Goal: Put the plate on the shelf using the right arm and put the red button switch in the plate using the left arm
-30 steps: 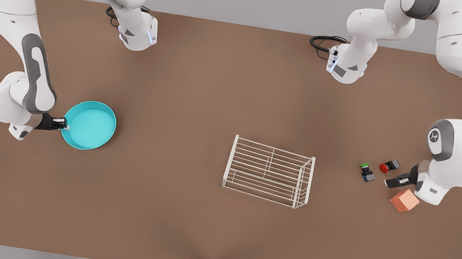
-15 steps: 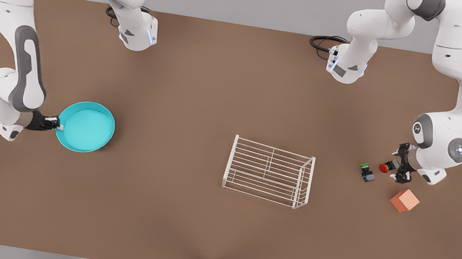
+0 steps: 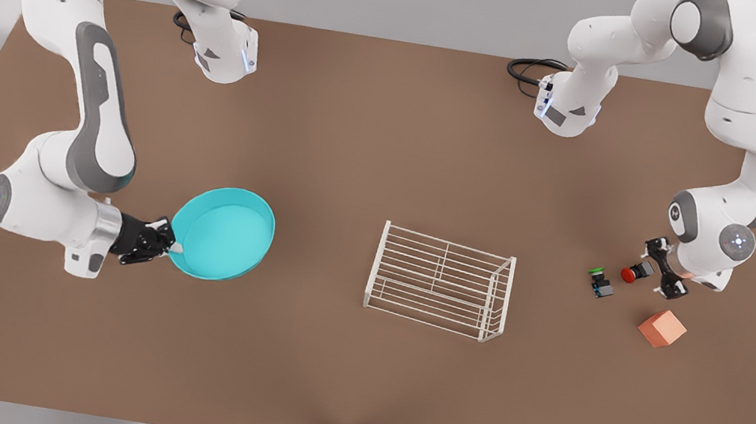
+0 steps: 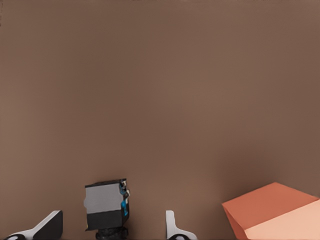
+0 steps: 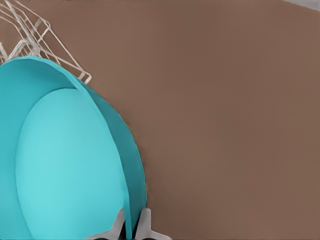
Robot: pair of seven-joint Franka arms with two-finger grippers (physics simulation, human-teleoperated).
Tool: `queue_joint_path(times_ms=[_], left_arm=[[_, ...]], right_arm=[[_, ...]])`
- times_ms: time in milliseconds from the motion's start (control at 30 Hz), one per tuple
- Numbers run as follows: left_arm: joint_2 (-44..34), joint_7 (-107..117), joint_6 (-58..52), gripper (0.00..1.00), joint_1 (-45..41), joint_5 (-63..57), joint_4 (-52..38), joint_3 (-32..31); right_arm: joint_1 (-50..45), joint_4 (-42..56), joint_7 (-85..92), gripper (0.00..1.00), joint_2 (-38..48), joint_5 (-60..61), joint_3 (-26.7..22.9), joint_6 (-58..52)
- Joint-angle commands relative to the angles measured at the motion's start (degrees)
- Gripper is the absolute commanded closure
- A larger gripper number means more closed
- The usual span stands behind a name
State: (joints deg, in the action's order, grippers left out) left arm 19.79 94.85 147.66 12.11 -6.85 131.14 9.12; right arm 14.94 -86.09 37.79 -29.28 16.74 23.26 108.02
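Observation:
The turquoise plate (image 3: 223, 233) hangs tilted above the table, to the front view's left of the white wire shelf (image 3: 441, 283). My right gripper (image 3: 171, 246) is shut on the plate's rim; the right wrist view has the rim (image 5: 127, 165) pinched between the fingers of the right gripper (image 5: 131, 227), with the shelf's bars (image 5: 30, 30) beyond. The red button switch (image 3: 634, 272) lies on the table at the front view's right. My left gripper (image 3: 665, 269) stands open right behind it. A grey and black boxy body (image 4: 105, 205) sits between the open fingertips of the left gripper (image 4: 111, 227), its cap hidden.
A green-capped switch (image 3: 598, 281) lies just beyond the red one, toward the shelf. An orange cube (image 3: 661, 327) (image 4: 272, 215) rests close beside the left gripper. Both arm bases (image 3: 221, 51) with cables stand at the table's back edge.
The right arm has lifted the plate and carried it toward the shelf. The left gripper has swung from beside the orange cube to behind the red switch.

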Motion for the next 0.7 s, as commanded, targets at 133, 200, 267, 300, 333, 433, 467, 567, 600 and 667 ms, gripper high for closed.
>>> queue_joint_path(times_ms=[133,200,267,300,333,433,467,567,600,667], left_arm=[[1.04,15.62,3.42,0.00,0.72,-0.80,0.52,0.10],[1.83,15.71,3.42,0.00,0.81,-0.80,0.52,0.10],[2.27,15.80,3.42,0.00,0.90,-0.80,0.70,0.10],[2.18,16.41,3.42,0.00,0.90,-0.71,0.70,0.10],[2.27,16.59,3.42,0.00,0.90,-0.71,0.79,0.10],[2.62,16.59,3.42,0.00,0.90,-0.80,1.14,0.10],[2.62,16.59,3.24,0.00,0.90,-0.80,1.14,0.10],[2.80,16.33,2.63,0.00,0.81,-0.80,1.14,0.10],[2.89,15.98,1.66,0.00,0.81,-0.80,1.14,0.10],[2.89,15.89,1.66,0.00,0.81,-0.80,1.14,0.10]], right_arm=[[-9.93,4.35,-31.72,0.84,-1.31,-0.04,0.04,-1.06],[-12.39,4.62,-37.43,0.84,-1.84,0.14,0.04,-1.06],[-14.86,4.88,-43.49,0.84,-2.71,-0.04,-0.14,-1.06],[-16.00,5.41,-46.66,0.84,-3.50,-0.04,-0.14,-0.71],[-17.40,6.37,-48.95,0.84,-4.21,-0.04,-0.14,-0.27],[-21.62,12.70,-54.75,0.84,-7.90,-0.13,-0.49,-0.09],[-22.59,13.50,-55.72,0.85,-8.69,-0.21,-0.58,0.17],[-26.36,14.72,-58.09,0.85,-10.36,-0.21,-2.33,2.72],[-29.79,15.25,-58.88,0.84,-11.68,-0.21,-4.71,4.48],[-33.49,17.63,-62.48,0.85,-13.52,-0.21,-6.03,6.15]])
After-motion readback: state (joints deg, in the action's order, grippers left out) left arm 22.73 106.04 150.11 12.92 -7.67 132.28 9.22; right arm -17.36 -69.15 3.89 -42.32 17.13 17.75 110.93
